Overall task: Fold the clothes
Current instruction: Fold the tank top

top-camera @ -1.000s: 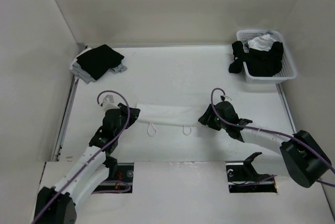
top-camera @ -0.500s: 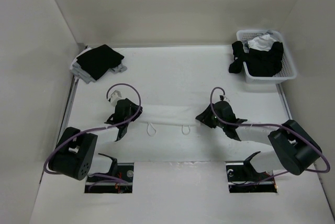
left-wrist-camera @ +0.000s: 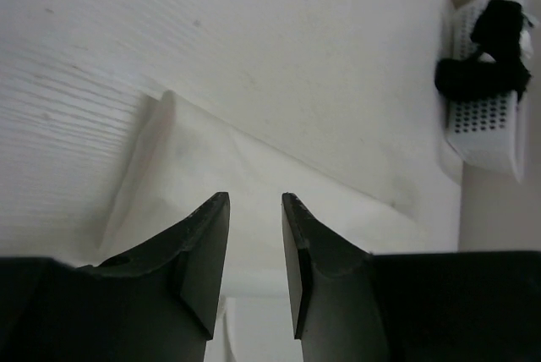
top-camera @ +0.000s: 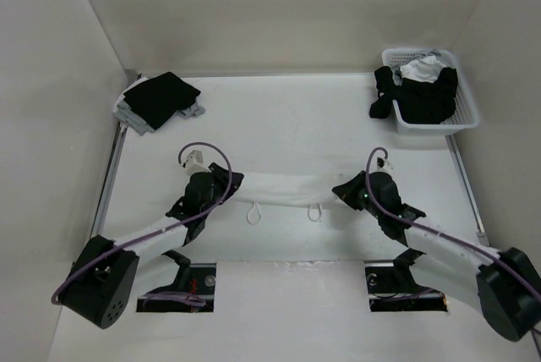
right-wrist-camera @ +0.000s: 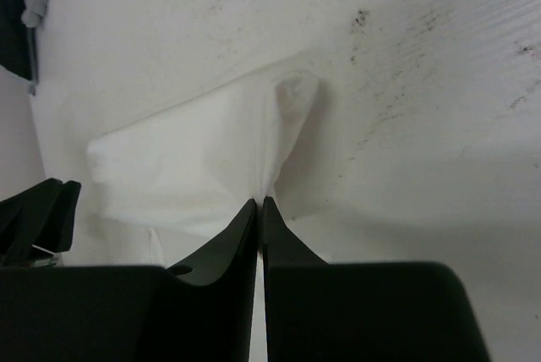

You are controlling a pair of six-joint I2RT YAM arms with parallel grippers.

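Risk one: slip at right gripper. Clamped tight on only a thin tented pinch of the thin white soft-fabric camisole top, right at its tip. Could pull free on any lift or drag, judging by so little cloth in the bite.

Risk two: lopsided fold. Left gripper parted narrowly, nothing seen in the gap, cloth edge just beyond and under it. With one end pinned and the other loose, likely skew or bunching toward the right gripper.

Risk three: snagging on the two narrow loop straps, lying off the camisole's near edge between both grippers.

Beyond the grippers: white tabletop, dark specks just past the right gripper. Far left of the left gripper: folded black garment on grey cloth. Far right, past the right gripper: white perforated plastic basket with black and white laundry. Around it all, plain off-white walls.
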